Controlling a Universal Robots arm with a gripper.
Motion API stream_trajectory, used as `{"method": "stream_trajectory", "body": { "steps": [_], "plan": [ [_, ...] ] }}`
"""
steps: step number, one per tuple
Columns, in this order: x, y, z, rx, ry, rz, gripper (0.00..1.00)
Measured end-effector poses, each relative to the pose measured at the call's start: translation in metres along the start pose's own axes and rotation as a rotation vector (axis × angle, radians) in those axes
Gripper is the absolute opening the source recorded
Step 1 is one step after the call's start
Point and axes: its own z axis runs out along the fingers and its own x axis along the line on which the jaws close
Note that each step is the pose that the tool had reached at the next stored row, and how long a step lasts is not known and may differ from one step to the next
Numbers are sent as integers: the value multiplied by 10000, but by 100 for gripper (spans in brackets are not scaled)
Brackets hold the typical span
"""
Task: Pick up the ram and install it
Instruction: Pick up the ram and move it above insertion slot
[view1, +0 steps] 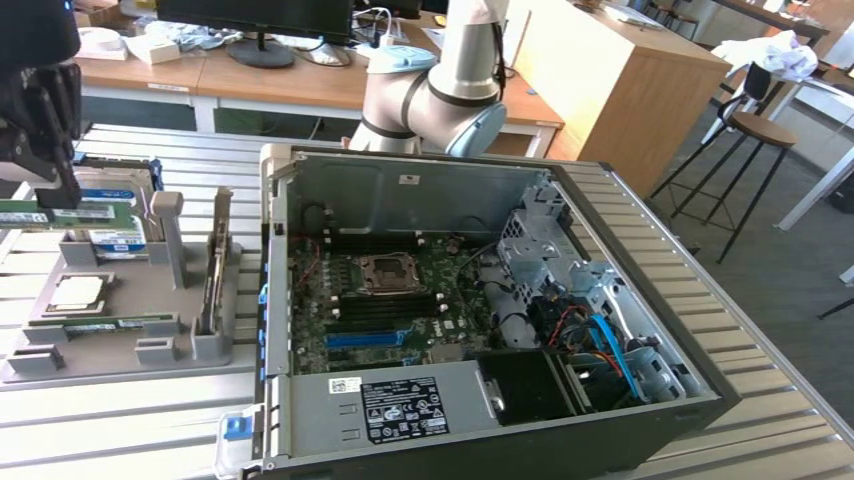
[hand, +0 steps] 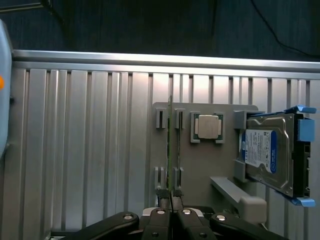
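Observation:
My gripper (hand: 170, 196) is shut on the ram (hand: 170, 145), a thin green stick seen edge-on between the fingertips. It hangs over the grey parts tray (hand: 200, 165), in line with the tray's small upright holders. In the exterior view the dark gripper (view1: 56, 198) is at the far left, with the green ram (view1: 30, 213) level at its tip above the tray (view1: 120, 350). The open computer case (view1: 400, 190) stands to the exterior view's right of the tray. Its motherboard has long black slots (view1: 387, 305) and a blue slot (view1: 363, 338).
The tray also carries a silver hard drive (hand: 270, 152) with a blue-white label, a square processor chip (hand: 207, 126) and a second green stick (view1: 107, 322) standing on edge. Everything rests on a ribbed metal table (hand: 75, 150). Desks, a monitor and stools stand behind.

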Motion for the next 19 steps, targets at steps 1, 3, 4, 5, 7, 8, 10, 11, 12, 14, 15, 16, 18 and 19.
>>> {"method": "stream_trajectory", "body": {
  "steps": [1, 3, 4, 5, 7, 8, 10, 11, 12, 14, 15, 16, 18, 19],
  "plan": [
    [0, 0, -12, 0, 0, 0, 11],
    [-1, 1, -33, 1, -1, 1, 11],
    [-1, 2, -36, 1, -1, 2, 11],
    [-1, 1, -36, 1, -1, 1, 11],
    [-1, 1, -37, 1, -1, 2, 11],
    [-1, 1, -37, 1, -1, 1, 11],
    [-1, 1, -37, 0, 0, 2, 11],
    [-1, 1, -40, -1, 0, 1, 11],
    [-1, 2, -51, -4, 3, 2, 11],
    [-2, 3, -82, -1, 1, 2, 11],
    [-2, 4, -92, 0, 0, 2, 11],
    [-2, 3, -93, 1, -1, 1, 11],
    [-2, 4, -93, 1, -1, 2, 11],
    [-3, 1, -97, -1, -1, 2, 11]
  ]
}}
